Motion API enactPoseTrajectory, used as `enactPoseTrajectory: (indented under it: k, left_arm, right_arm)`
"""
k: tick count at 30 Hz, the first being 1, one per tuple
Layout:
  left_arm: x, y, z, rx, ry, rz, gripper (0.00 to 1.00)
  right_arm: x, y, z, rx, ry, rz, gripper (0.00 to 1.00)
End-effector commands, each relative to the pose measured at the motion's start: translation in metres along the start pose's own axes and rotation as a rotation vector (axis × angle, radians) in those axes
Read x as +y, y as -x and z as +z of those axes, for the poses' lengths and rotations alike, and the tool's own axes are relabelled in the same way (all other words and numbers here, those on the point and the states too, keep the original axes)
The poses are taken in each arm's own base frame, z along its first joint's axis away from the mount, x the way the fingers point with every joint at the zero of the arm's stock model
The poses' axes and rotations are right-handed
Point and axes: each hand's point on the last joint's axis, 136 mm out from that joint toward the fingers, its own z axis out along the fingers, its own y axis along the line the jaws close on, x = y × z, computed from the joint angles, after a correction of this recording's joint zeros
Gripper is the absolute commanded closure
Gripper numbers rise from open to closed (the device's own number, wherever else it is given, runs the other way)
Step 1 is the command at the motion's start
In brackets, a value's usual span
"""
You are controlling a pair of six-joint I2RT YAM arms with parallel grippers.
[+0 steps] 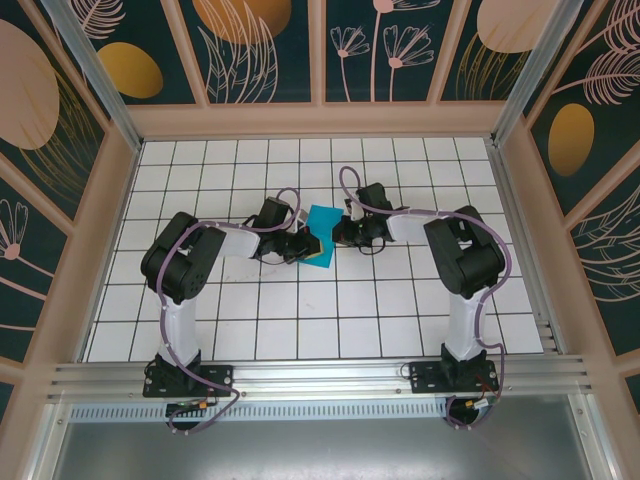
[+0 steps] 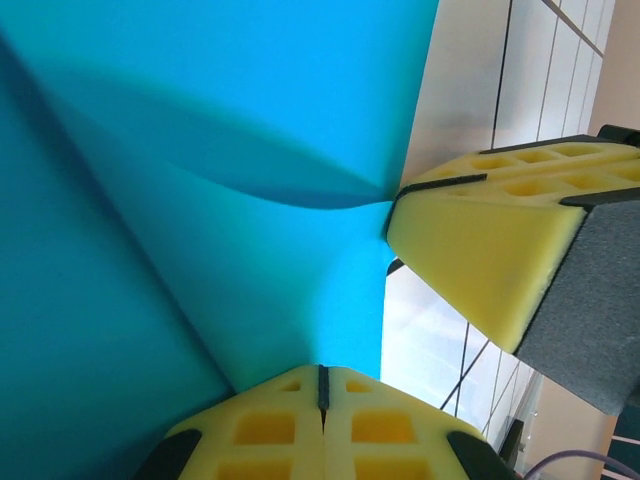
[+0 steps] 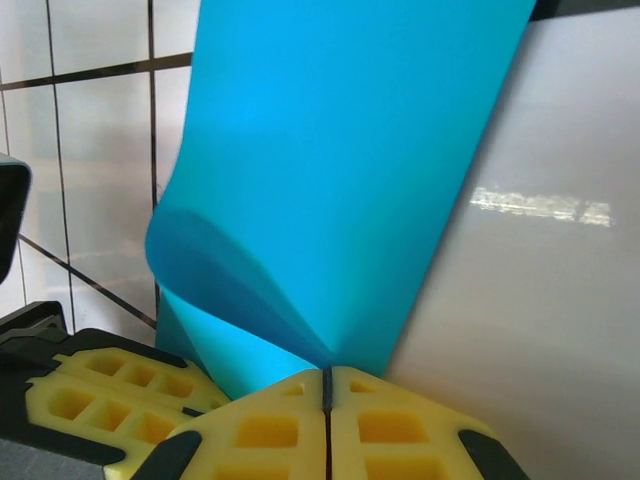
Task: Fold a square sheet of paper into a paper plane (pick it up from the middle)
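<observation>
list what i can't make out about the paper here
- Top external: the square sheet of paper is too small to count folds.
- Left wrist: its outline runs off the top and left edges; the left gripper hides the pinched part.
- Right wrist: its top is cut off; the right gripper hides the pinched corner.

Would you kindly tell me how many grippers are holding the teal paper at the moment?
2. The left gripper is shut on the square sheet of paper at its near-left edge; the right gripper is shut on its right edge, mid-table.
</observation>
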Motion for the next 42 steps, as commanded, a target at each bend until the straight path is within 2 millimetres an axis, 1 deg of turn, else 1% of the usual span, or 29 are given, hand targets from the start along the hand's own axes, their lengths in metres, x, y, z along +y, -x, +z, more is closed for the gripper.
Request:
enactPoseTrajectory:
  k: [1, 4, 10, 14, 17, 20, 25, 31, 42]
  left_arm:
    - [0.003, -0.001, 0.004, 0.009, 0.026, -0.003, 0.95]
    - [0.003, -0.001, 0.004, 0.010, 0.028, -0.006, 0.95]
    - [0.005, 0.000, 0.004, 0.009, 0.039, -0.010, 0.94]
    - [0.012, 0.001, 0.003, -0.001, 0.080, -0.025, 0.94]
    - [0.016, 0.001, 0.002, -0.007, 0.103, -0.034, 0.94]
    - [0.020, 0.002, 0.001, -0.018, 0.130, -0.042, 0.94]
    - [0.024, 0.002, 0.001, -0.024, 0.175, -0.039, 0.94]
    - [0.025, 0.003, 0.002, -0.034, 0.205, -0.044, 0.93]
    - [0.025, 0.003, 0.001, -0.031, 0.210, -0.041, 0.93]
  right_arm:
    - [0.000, 0.002, 0.002, 0.011, -0.006, -0.008, 0.92]
    - [-0.004, 0.001, 0.003, 0.017, -0.019, -0.004, 0.91]
    - [-0.003, 0.004, 0.001, 0.007, -0.029, -0.008, 0.86]
    - [0.005, 0.012, -0.010, -0.030, -0.030, -0.022, 0.81]
    - [0.011, 0.018, -0.020, -0.068, -0.032, -0.032, 0.79]
    - [0.015, 0.016, -0.025, -0.079, -0.023, -0.036, 0.78]
    - [0.021, 0.007, -0.025, -0.085, -0.013, -0.056, 0.80]
    - [0.024, -0.001, -0.014, -0.040, 0.014, -0.059, 0.85]
    - [0.006, -0.007, 0.007, 0.011, -0.026, -0.034, 0.87]
